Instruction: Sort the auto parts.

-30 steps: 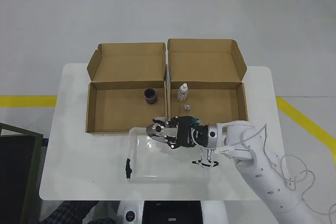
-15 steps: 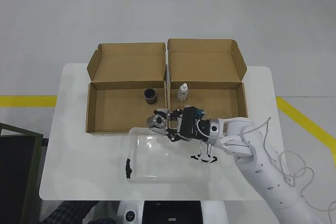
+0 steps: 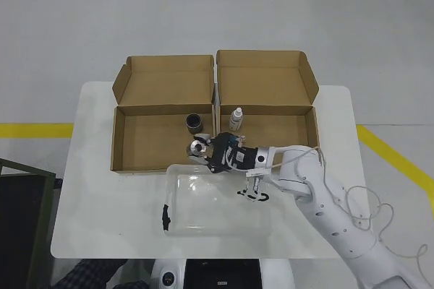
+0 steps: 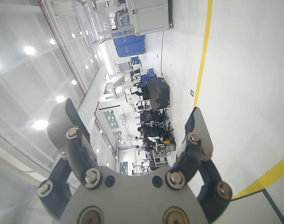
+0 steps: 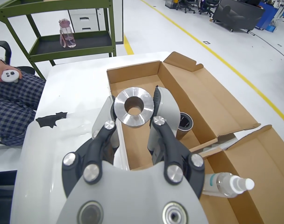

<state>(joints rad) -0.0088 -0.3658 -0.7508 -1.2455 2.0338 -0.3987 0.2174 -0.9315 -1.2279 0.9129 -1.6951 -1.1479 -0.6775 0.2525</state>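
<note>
My right gripper [image 3: 197, 147] [image 5: 133, 103] is shut on a silver metal ring [image 5: 134, 107] [image 3: 197, 147] with a round bore. It holds the ring above the right front corner of the left cardboard box [image 3: 141, 137] [image 5: 142, 145]. A dark cylindrical sleeve [image 3: 194, 123] [image 5: 185, 124] stands in that box near its dividing wall. The right cardboard box [image 3: 282, 134] [image 5: 254, 164] holds a small white spray bottle [image 3: 235, 118] [image 5: 223, 184]. My left gripper [image 4: 130, 113] is open, off the table, facing the hall with nothing between its fingers.
A clear plastic tray [image 3: 213, 202] lies on the white table [image 3: 94, 180] in front of the boxes. A piece of black tape is stuck on the tray's left edge. A green cart [image 5: 62, 24] stands past the table's left end.
My right gripper has carried the metal ring from above the clear tray's back edge back to the left box's right front corner.
</note>
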